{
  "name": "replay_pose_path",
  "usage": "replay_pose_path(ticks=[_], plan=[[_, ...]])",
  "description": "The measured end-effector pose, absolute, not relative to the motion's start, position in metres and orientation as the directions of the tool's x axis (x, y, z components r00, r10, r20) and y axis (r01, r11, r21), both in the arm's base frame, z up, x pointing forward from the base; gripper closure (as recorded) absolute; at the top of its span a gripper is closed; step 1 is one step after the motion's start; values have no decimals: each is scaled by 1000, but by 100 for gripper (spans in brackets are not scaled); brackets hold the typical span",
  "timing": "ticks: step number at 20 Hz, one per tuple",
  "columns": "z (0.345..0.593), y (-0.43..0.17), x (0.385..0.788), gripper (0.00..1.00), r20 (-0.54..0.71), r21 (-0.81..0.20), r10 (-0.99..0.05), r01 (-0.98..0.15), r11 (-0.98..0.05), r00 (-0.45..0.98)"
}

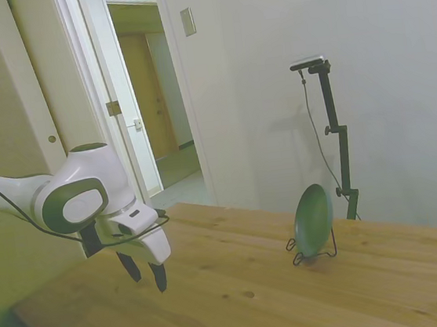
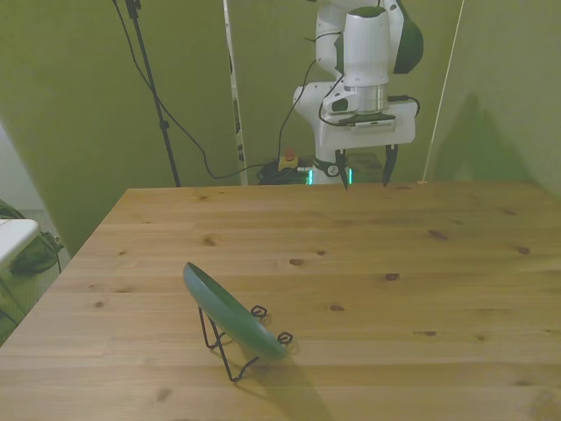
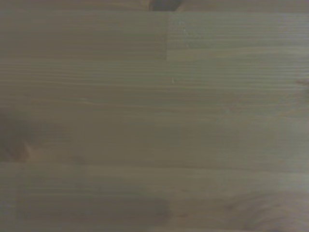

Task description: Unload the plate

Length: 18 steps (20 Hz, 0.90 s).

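Observation:
The dark green plate (image 1: 313, 220) (image 2: 230, 311) leans tilted on a thin black wire stand (image 1: 314, 251) (image 2: 230, 344), toward the near side of the table at the front view's left. My gripper (image 1: 146, 272) (image 2: 365, 168) hangs open just above the table's far edge, well away from the plate, with nothing between its fingers. The wrist view shows only blurred bare wood (image 3: 154, 125).
The wooden table (image 2: 394, 289) has a few dark knots. Beyond its far edge are cables and a small box with a red button (image 2: 287, 160). An open doorway (image 1: 152, 100) shows in the side view.

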<state>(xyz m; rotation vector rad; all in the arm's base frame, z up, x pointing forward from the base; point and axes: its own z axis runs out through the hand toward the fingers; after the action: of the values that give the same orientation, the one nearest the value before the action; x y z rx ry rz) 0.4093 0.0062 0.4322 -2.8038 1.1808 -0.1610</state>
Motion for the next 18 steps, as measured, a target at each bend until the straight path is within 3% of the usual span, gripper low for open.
replay_pose_path(ticks=[3, 9, 18], plan=[[434, 3, 411, 0, 79, -119, -729, -720, -684, 680], [486, -62, 437, 0, 201, -169, -808, -793, -586, 554], [561, -169, 539, 0, 276, -268, -885, -855, -445, 374]])
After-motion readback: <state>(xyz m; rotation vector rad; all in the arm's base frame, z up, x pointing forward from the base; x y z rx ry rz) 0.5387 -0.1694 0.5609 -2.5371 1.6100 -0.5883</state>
